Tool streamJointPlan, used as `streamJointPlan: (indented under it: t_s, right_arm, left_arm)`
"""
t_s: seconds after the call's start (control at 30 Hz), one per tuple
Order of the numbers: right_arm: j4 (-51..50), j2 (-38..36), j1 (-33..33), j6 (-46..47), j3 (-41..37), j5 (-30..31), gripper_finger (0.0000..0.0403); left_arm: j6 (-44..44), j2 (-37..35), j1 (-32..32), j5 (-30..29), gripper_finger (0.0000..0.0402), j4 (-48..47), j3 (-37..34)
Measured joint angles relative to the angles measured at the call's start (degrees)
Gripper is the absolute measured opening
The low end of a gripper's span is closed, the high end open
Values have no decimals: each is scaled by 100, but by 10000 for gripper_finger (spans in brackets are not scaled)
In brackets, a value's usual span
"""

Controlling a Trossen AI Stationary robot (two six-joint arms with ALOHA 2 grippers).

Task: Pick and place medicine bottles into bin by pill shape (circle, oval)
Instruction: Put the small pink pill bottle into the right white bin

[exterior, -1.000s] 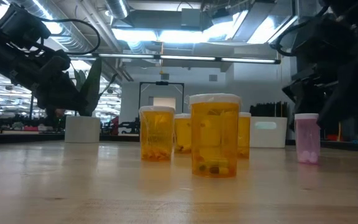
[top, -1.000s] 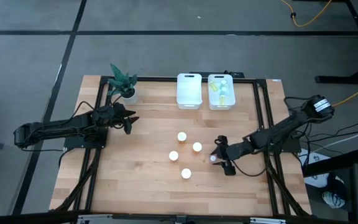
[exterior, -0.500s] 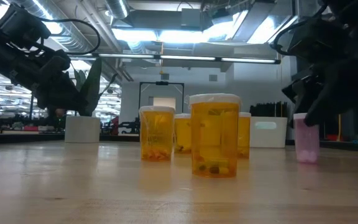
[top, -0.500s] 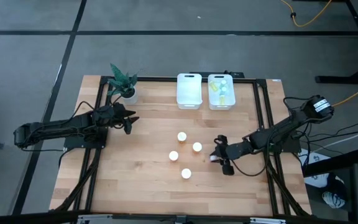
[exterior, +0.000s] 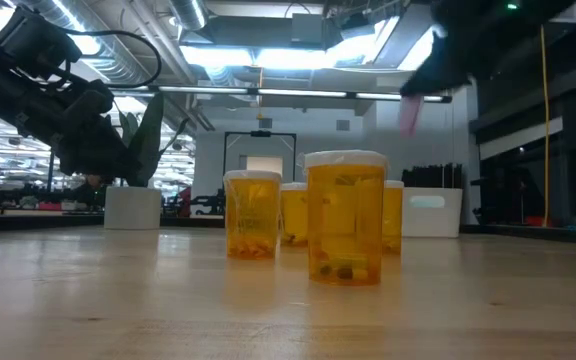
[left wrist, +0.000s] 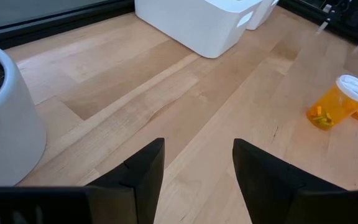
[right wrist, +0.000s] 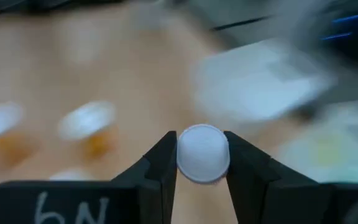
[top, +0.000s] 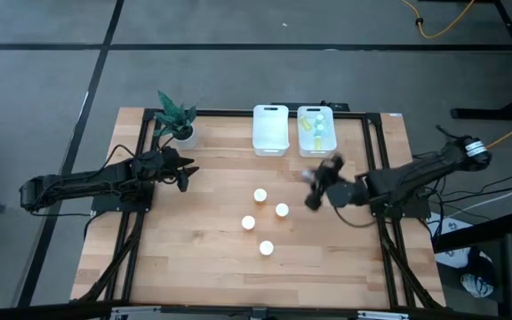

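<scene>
The right gripper [top: 313, 189] is closed on a pink bottle [exterior: 408, 115], lifted above the table [top: 194, 258] middle. Near the far edge, one white bin [top: 271, 130] looks empty; the other bin [top: 316, 131] holds small bottles. Left gripper [top: 186, 172] is open.

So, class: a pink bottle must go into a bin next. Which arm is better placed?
The right. Its gripper already grips the pink bottle, raised near the bins. The left gripper waits empty beside the plant.
</scene>
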Motion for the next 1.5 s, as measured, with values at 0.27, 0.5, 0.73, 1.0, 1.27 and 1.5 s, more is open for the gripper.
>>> streamJointPlan:
  t_s: [0.27,0.5,0.73,1.0,1.27,1.5]
  right_arm:
    - [-370,-304,-1471,-679,355,580,109]
    - [-320,-1,-3450,-408,134,-1314,109]
    - [146,907,-4498,-478,129,-2422,109]
    - [1234,2009,-4664,-834,129,-2728,110]
    - [1330,2512,-4744,-279,127,-2725,117]
    - [1346,2467,-4742,-270,127,-2630,166]
  left_arm:
    - [0,-2,-1,0,182,2,0]
    - [0,0,-2,-1,182,-1,0]
    - [-2,-1,-2,-2,182,2,0]
    - [-10,-1,-1,-1,182,-1,0]
    - [-12,0,-1,-2,182,0,0]
    - [-14,-1,0,-2,182,1,0]
